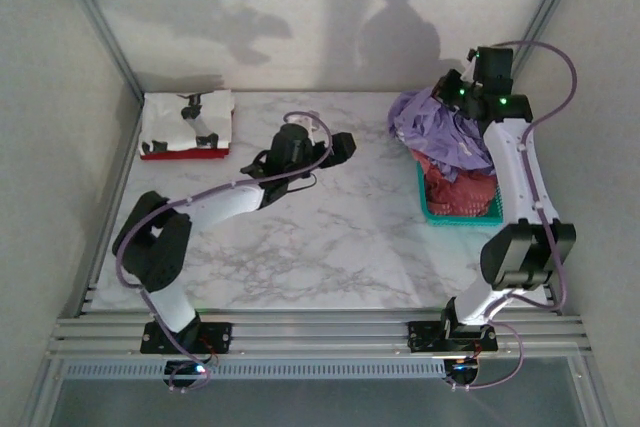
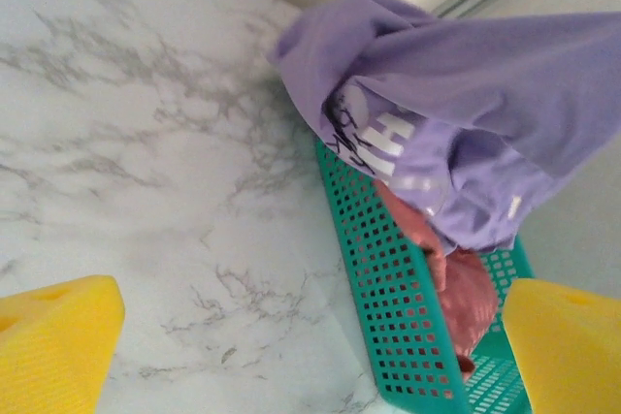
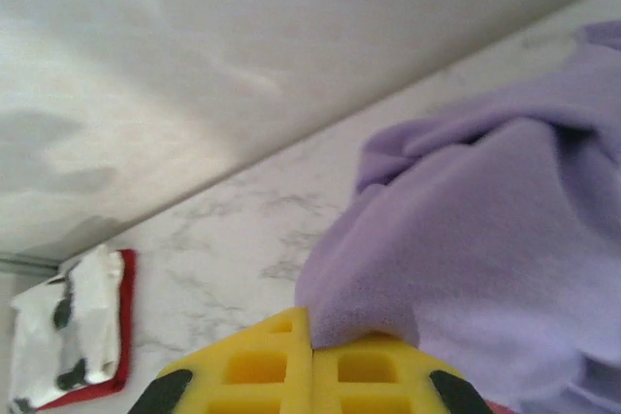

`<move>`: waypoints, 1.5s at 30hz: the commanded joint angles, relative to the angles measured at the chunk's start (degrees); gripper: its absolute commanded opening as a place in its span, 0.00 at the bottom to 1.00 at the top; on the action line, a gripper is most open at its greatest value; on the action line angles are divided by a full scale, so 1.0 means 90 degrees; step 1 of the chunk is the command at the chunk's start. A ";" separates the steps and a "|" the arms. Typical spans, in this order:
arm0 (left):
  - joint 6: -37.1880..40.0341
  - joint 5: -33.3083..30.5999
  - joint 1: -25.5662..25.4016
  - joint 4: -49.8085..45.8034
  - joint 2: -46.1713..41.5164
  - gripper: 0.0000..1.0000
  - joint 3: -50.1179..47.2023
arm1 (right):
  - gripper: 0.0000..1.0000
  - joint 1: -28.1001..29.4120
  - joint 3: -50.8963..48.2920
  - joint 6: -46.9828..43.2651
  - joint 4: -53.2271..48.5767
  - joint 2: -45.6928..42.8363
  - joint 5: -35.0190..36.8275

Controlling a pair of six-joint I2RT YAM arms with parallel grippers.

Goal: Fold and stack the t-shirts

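We see the right gripper (image 3: 310, 361) at the far right of the table (image 1: 330, 247), above the far end of the basket (image 1: 455, 215). Its yellow pads (image 3: 252, 370) are pressed together and a fold of the lavender shirt (image 1: 440, 127) is caught at their tips, so it is clamped on this shirt. The shirt is bunched and lifted. It hangs over the far part of the basket and a little over its left rim (its white lettering (image 2: 383, 138) shows in the left wrist view). Under it, inside the basket, lies the coral shirt (image 1: 460, 187), crumpled.

The left gripper (image 1: 343, 147) hovers over the middle of the table and points to the right, toward the basket. Its two fingers stand wide apart and hold nothing, and bare marble lies below them. It is well apart from the basket.

At the far left corner of the table there is a folded white shirt (image 1: 185, 117) with black print. It lies on top of a folded red shirt (image 1: 180, 154), whose edge shows along the near side. These two are well apart from both grippers.
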 commanded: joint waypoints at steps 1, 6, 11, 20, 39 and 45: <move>0.0250 -0.0260 0.0082 -0.0385 -0.0506 1.00 -0.0184 | 0.00 -0.0039 0.0922 -0.0245 -0.0109 -0.0087 0.0174; 0.0257 -0.0594 0.0213 -0.0628 -0.1231 1.00 -0.0625 | 0.00 0.0030 0.2778 -0.0631 -0.1488 0.0369 -0.0156; 0.0227 -0.0760 0.0362 -0.0735 -0.1931 1.00 -0.1109 | 0.00 0.0048 0.3927 -0.0657 -0.2150 0.0867 -0.0433; 0.0315 -0.1074 0.0814 -0.1090 -0.3803 1.00 -0.2295 | 0.00 0.1635 0.4784 -0.0375 -0.2523 0.0752 0.0221; 0.0667 -0.0978 0.2124 -0.3467 -0.6903 1.00 -0.4245 | 0.58 0.5017 0.4438 -0.0450 -0.2368 0.3251 0.1933; 0.0461 -0.1240 0.2124 -0.3418 -0.7045 1.00 -0.4355 | 0.59 0.4939 0.4593 -0.0653 -0.2928 0.3209 0.2746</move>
